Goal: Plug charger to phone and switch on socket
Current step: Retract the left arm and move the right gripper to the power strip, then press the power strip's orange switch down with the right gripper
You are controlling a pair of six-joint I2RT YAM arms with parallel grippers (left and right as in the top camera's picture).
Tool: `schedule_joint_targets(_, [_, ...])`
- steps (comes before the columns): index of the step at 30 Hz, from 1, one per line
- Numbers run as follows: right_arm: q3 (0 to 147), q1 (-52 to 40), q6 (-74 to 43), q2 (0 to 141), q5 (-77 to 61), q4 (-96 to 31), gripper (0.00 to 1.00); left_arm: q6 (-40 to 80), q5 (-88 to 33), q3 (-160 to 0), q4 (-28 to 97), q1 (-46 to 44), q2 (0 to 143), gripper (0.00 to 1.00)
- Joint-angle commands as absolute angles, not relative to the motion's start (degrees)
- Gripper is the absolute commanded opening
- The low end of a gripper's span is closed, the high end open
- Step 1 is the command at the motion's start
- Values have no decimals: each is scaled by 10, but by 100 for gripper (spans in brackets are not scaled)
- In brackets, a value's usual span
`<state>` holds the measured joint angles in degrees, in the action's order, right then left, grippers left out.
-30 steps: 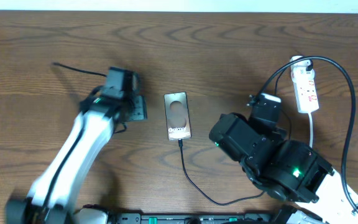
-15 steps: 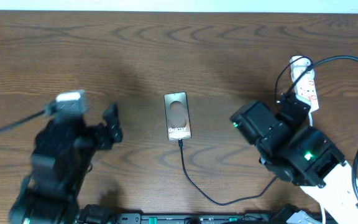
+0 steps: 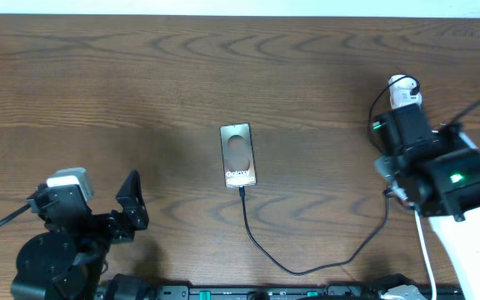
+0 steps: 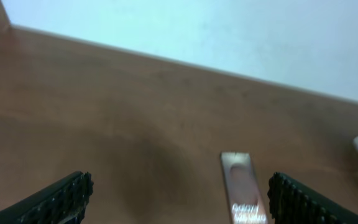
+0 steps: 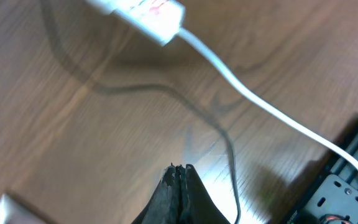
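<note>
**Left pincer (image 3: pixel 133 202) wide, right pincer (image 5: pixel 179 168) shut, phone mid-table**

Both pincers are empty. The left one's jaws stand far apart at the lower left of the overhead view. The right one's fingers are pressed together to a point above bare wood.

The phone (image 3: pixel 238 156) lies flat at the centre of the table (image 3: pixel 223 67), its long side running up the frame, well apart from both arms. Its face is a shiny bronze-grey with a darker oval mark in the upper half. Below the mark, white lettering reads "Galaxy". In the left wrist view the phone (image 4: pixel 244 196) shows blurred between the two spread fingers.

The charger (image 3: pixel 261 250) meets the phone's lower short edge with its small black tip. From there the thin black cable runs down, curves along the bottom of the frame and climbs right, passing under the right arm.

The socket (image 3: pixel 404 93) sits at the upper right, nearly all of it covered by that arm, so only its white top end shows. In the right wrist view one end of the socket (image 5: pixel 145 12) appears at the top edge with red marks too blurred to read. Its white cord (image 5: pixel 260 106) sweeps down to the right, and the black cable lies beside it.
</note>
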<state>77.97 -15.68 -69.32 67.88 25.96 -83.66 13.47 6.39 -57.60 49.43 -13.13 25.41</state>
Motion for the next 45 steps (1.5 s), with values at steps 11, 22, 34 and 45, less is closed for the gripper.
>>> schedule_joint_targets(11, [786, 19, -597, 679, 146, -818, 1, 133, 69, -581, 540, -129, 253, 92])
schedule_joint_targets(22, [784, 75, -634, 715, 130, -816, 1, 133, 67, -581, 566, -129, 253, 93])
schedule_joint_targets(34, [810, 195, -576, 870, 8, -734, 1, 133, 67, -581, 570, -129, 253, 93])
schedule_joint_targets(45, [964, 212, -576, 1026, -20, -731, 1, 133, 67, -581, 570, -129, 253, 93])
